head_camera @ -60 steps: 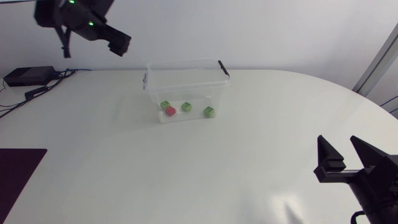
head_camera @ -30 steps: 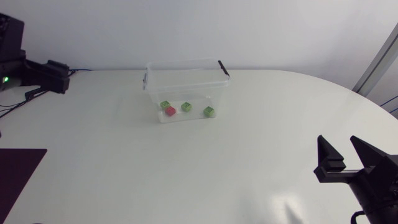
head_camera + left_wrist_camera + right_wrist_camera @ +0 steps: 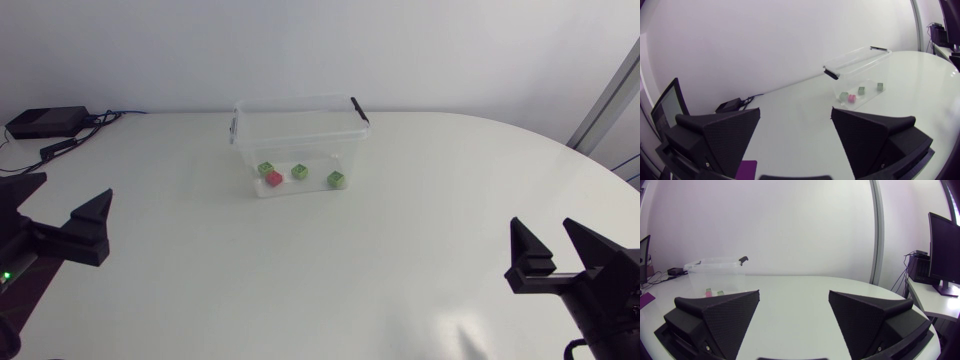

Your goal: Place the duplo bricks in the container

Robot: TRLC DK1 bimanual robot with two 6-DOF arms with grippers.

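A clear plastic container (image 3: 295, 135) with black latches stands at the back middle of the white table. Inside it lie three green duplo bricks (image 3: 336, 179) and one red brick (image 3: 274, 178). My left gripper (image 3: 57, 212) is open and empty at the table's left side, well to the left of the container and nearer the front. Ahead of the left gripper (image 3: 796, 113), the container (image 3: 857, 67) shows the red brick (image 3: 851, 98) among the green ones. My right gripper (image 3: 562, 252) is open and empty at the front right. Far ahead of the right gripper (image 3: 794, 295) stands the container (image 3: 715, 269).
A black box (image 3: 45, 121) with cables lies at the back left corner. A dark purple mat (image 3: 745, 168) lies under the left gripper. The table's curved edge (image 3: 600, 165) runs along the right.
My left arm has swung from high above the back left corner down to the table's left side. Its gripper has stayed open. The right arm and the bricks have not moved.
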